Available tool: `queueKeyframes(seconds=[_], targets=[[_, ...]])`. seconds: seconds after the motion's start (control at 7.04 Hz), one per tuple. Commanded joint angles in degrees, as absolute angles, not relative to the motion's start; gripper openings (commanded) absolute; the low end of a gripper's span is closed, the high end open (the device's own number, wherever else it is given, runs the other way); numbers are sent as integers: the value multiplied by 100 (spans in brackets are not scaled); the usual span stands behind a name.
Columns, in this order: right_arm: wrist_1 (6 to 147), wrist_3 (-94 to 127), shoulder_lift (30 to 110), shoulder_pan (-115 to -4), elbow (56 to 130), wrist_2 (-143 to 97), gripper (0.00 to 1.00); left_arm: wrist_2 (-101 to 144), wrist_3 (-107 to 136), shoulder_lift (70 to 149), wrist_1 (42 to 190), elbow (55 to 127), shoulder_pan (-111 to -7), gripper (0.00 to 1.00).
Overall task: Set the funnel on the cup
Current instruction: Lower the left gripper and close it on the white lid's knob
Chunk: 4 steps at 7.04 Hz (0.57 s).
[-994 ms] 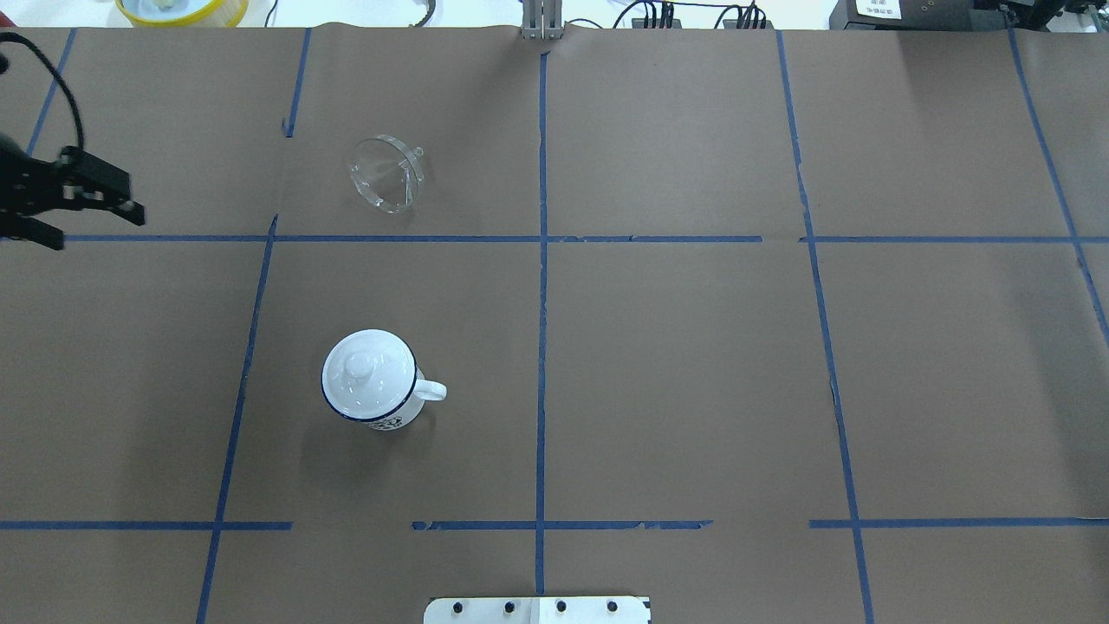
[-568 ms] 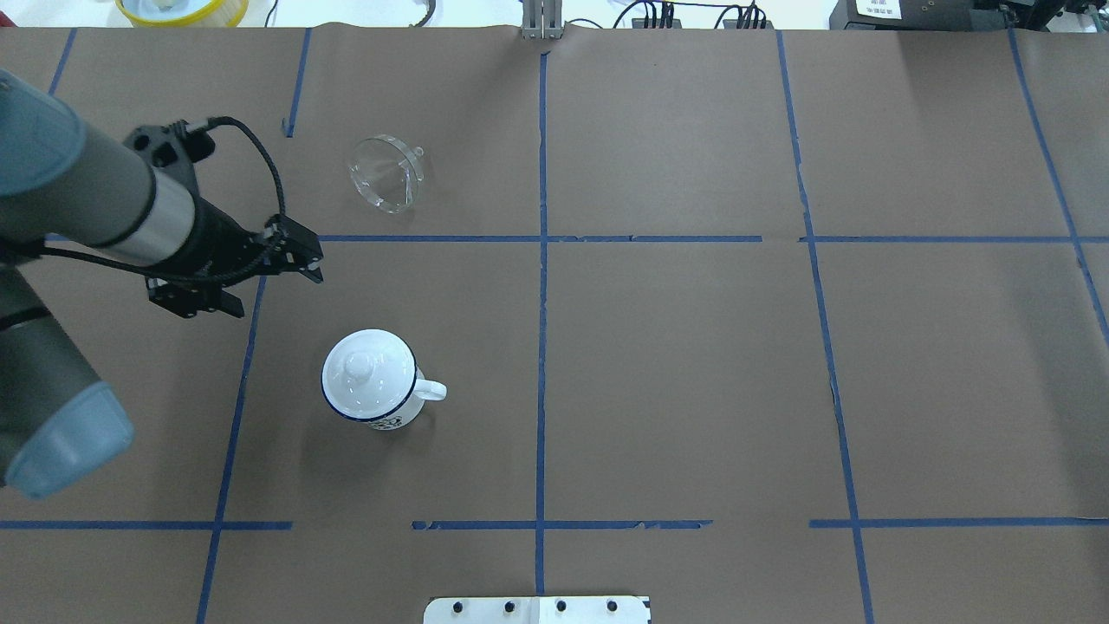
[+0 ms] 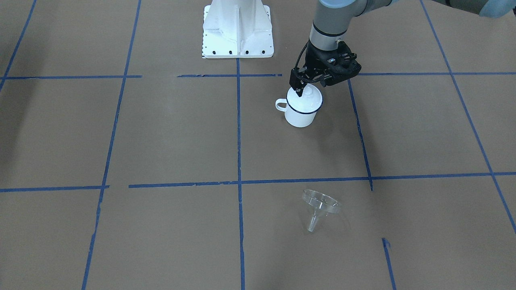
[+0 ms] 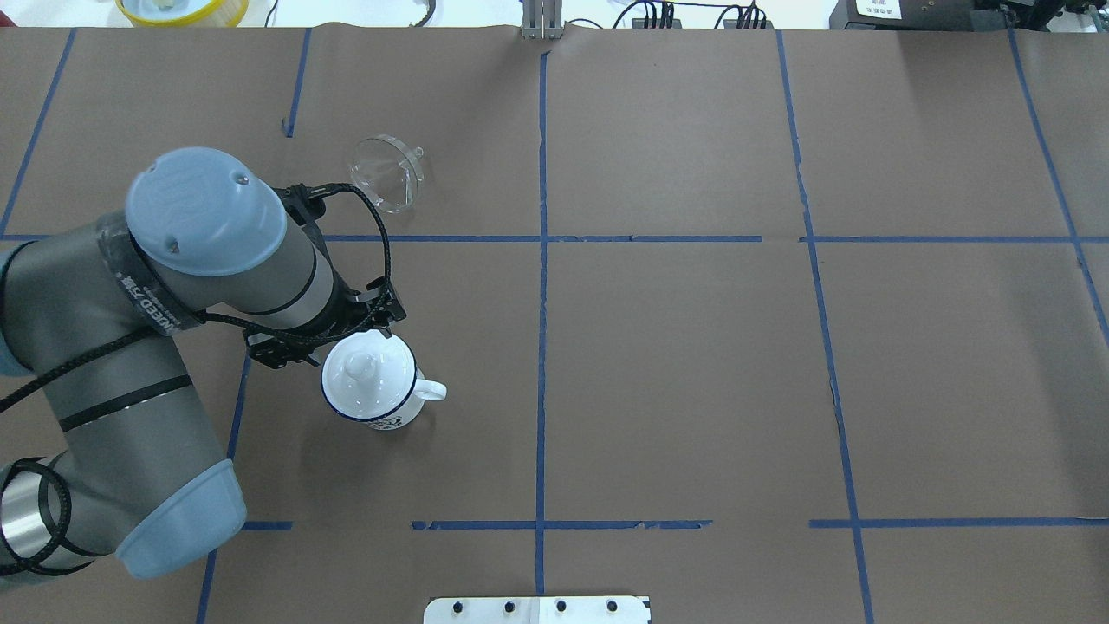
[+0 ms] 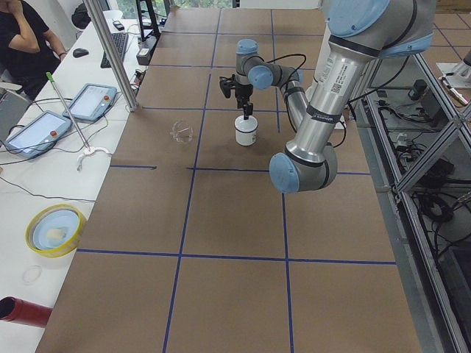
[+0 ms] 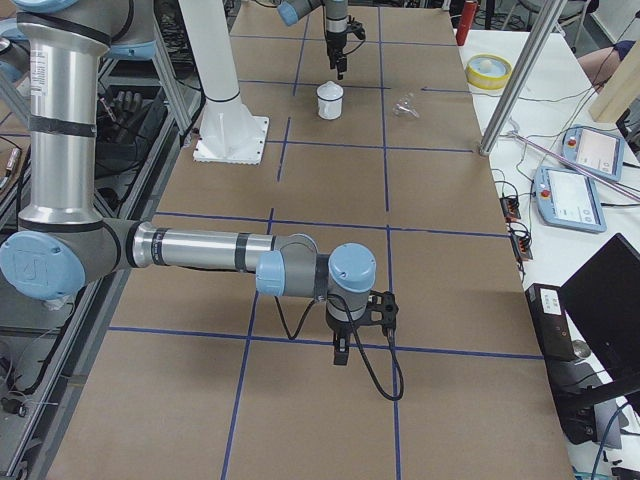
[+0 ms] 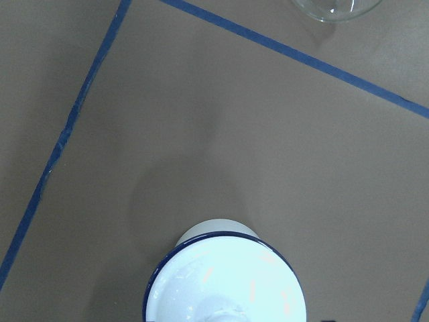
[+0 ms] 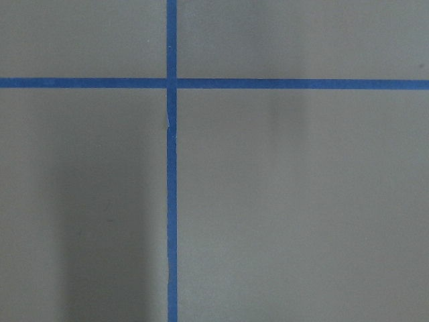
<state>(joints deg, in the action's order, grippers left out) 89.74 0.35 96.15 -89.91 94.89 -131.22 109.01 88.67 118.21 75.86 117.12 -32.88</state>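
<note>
The cup [image 4: 390,407] is a white enamel mug with a dark blue rim, and it stands upright with a white knobbed lid [image 4: 364,371] on it. The clear funnel [image 4: 387,173] lies tilted on the paper, farther from the robot than the cup. It also shows in the front view [image 3: 320,203]. My left gripper [image 4: 327,340] hangs open and empty just above the lid [image 3: 307,96], offset toward the robot's left. The left wrist view shows the lid [image 7: 228,288] below and the funnel's rim [image 7: 328,8] at the top. My right gripper [image 6: 340,350] shows only in the right side view, and it is open.
Brown paper with a grid of blue tape [image 4: 541,260] covers the table. The robot's white base [image 3: 238,32] stands at the near edge. A yellow-rimmed bowl [image 4: 178,9] sits beyond the far left corner. Operators' desks with tablets [image 5: 37,132] line the far side.
My left arm has swept in from the table's left edge toward the right, and its open gripper now hangs over the cup's lid. The cup and the funnel have not moved.
</note>
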Motion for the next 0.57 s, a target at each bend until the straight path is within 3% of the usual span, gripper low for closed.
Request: queueKeyframes(seconds=[0.0,0.43], targets=[[8974,35,9615,-8991,9492,-13122,100,10802,8833,11778,7733,11672,-3234,78],[8974,35,9615,-8991,9492,-13122,100,10828,8859,11637,8217,11479,-3226,75]])
